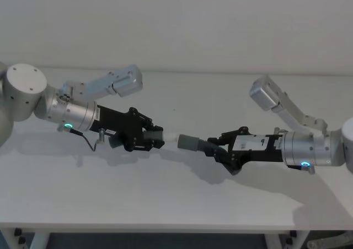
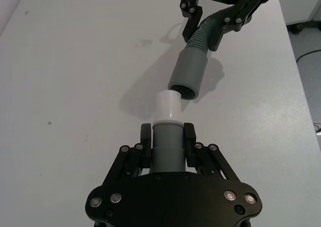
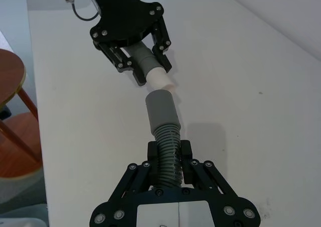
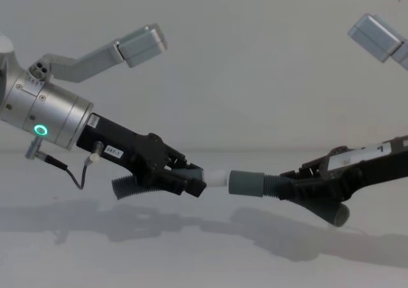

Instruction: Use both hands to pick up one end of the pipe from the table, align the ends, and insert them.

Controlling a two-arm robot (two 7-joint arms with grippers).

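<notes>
fingers of left gripper point(image 1: 157, 138) clamp the white-tipped cuff point(image 2: 168, 136); fingers of right gripper point(image 1: 216, 148) clamp the ribbed hose point(image 3: 168, 154) behind the grey cuff point(image 1: 188, 142). both pieces held above bench point(image 1: 165, 199), ends facing, white tip just at the cuff mouth.

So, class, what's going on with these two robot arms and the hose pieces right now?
Each arm holds one hose piece above the white table. The left tool is shut on the piece with the white tip, gripping its grey cuff. The right tool is shut on the ribbed part of the other piece, whose open grey cuff faces the tip. The two ends are nearly in line, close together, but the tip does not look inserted yet.
</notes>
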